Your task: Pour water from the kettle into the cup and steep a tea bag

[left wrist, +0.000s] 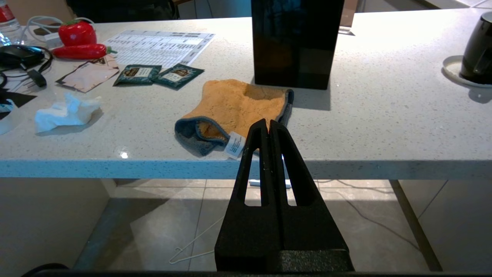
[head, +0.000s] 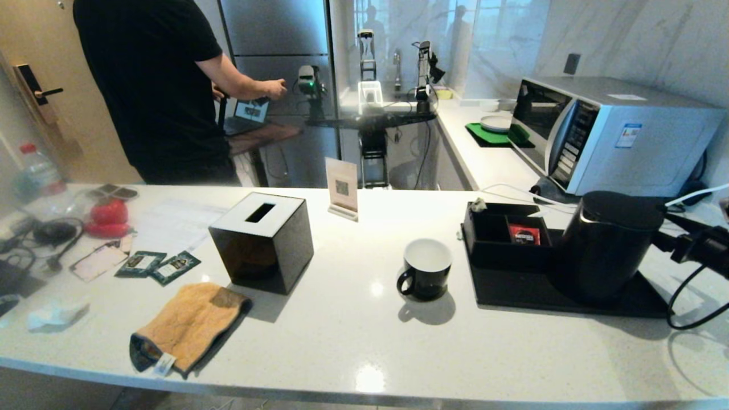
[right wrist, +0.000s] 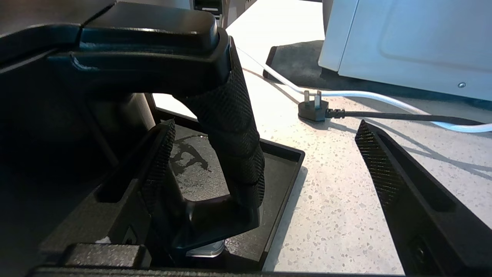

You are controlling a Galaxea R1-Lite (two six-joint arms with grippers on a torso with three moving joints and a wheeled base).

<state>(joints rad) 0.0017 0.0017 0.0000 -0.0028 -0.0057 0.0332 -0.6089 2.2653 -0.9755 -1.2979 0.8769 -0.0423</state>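
Note:
The tall black kettle point(head: 609, 245) stands on a black tray point(head: 512, 293) at the right of the counter. Its knurled loop handle point(right wrist: 230, 127) sits between the spread fingers of my right gripper point(right wrist: 265, 129), which is open and not clamped on it; one finger point(right wrist: 161, 154) is close beside the handle. Left of the tray stands the black cup point(head: 427, 267), white inside and empty, also seen as the cup point(left wrist: 476, 50). A small pale sachet, apparently the tea bag point(head: 477, 205), lies on the organizer's corner. My left gripper point(left wrist: 269, 123) is shut and empty, above the level of the counter top. Water is hidden, apart from wet marks point(right wrist: 188, 154) on the tray.
A black tissue box point(head: 262, 242), an orange cloth point(head: 188, 324) and two dark green packets point(head: 156, 265) lie on the left. A red packet point(head: 524, 233) sits in the black organizer point(head: 495, 228). A microwave point(head: 615, 134), a loose plug point(right wrist: 313, 107) and cables are at the right. A person point(head: 159, 85) stands behind.

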